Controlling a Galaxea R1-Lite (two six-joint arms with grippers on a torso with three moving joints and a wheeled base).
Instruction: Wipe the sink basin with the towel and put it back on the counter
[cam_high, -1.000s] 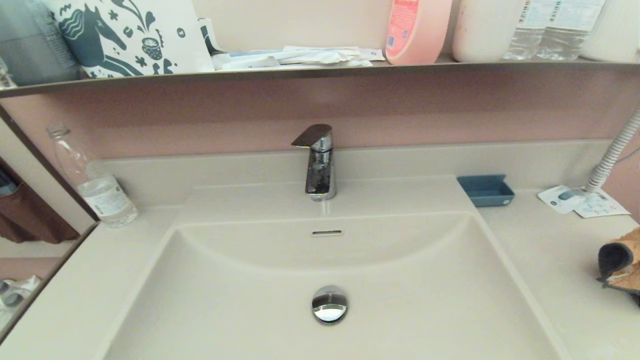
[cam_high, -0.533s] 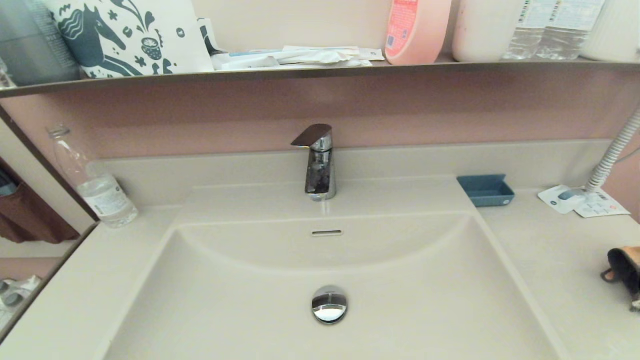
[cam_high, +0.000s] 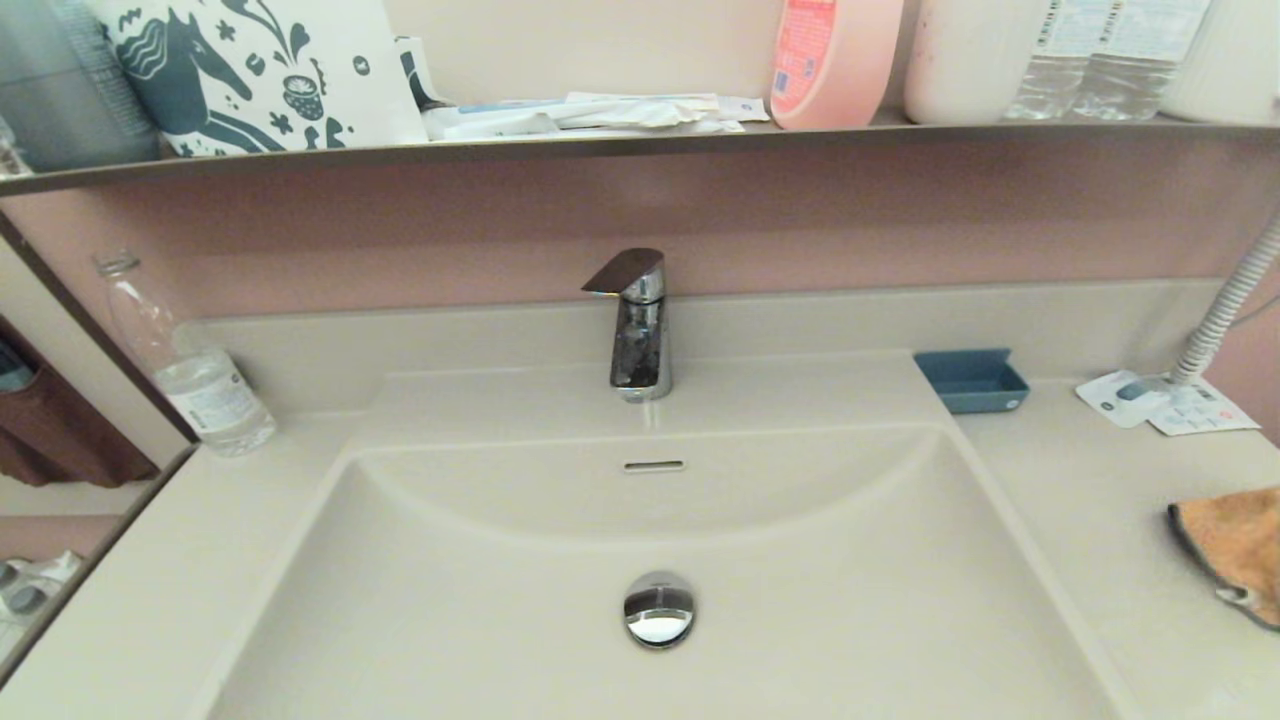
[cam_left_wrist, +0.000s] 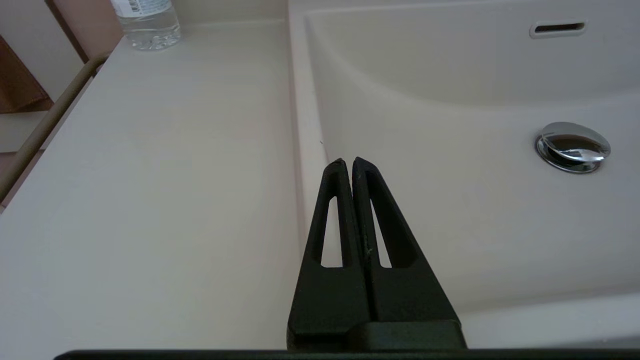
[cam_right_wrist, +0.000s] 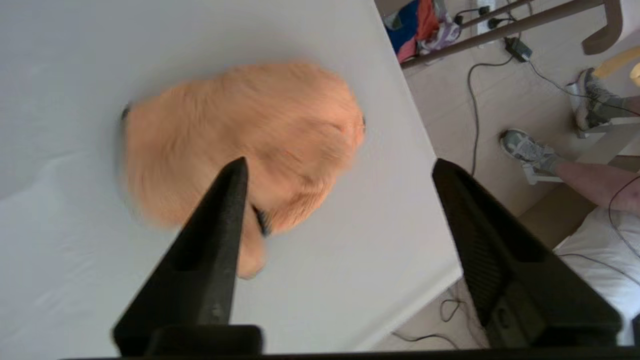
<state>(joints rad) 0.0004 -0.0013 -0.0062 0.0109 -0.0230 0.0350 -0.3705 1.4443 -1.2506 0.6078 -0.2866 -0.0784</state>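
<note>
The orange towel (cam_high: 1238, 545) with its dark trim lies crumpled on the counter (cam_high: 1080, 480) at the far right edge of the head view, beside the sink basin (cam_high: 560, 600). Seen from the right wrist, the towel (cam_right_wrist: 240, 145) rests on the counter (cam_right_wrist: 350, 240) below my right gripper (cam_right_wrist: 340, 167), which hangs open above it with nothing between its fingers. My left gripper (cam_left_wrist: 348, 161) is shut and empty, parked over the basin's left rim near the front. Neither gripper shows in the head view.
A chrome faucet (cam_high: 637, 320) stands behind the basin, with the drain plug (cam_high: 659, 610) in its floor. A water bottle (cam_high: 185, 365) is at the back left. A blue dish (cam_high: 972, 380), leaflets (cam_high: 1165, 402) and a hose (cam_high: 1225, 310) sit at the back right. The counter's outer edge (cam_right_wrist: 425, 300) is close to the towel.
The towel was bunched and held up at the right edge; now it lies loosely crumpled on the counter, let go by the right gripper, which has left the head view.
</note>
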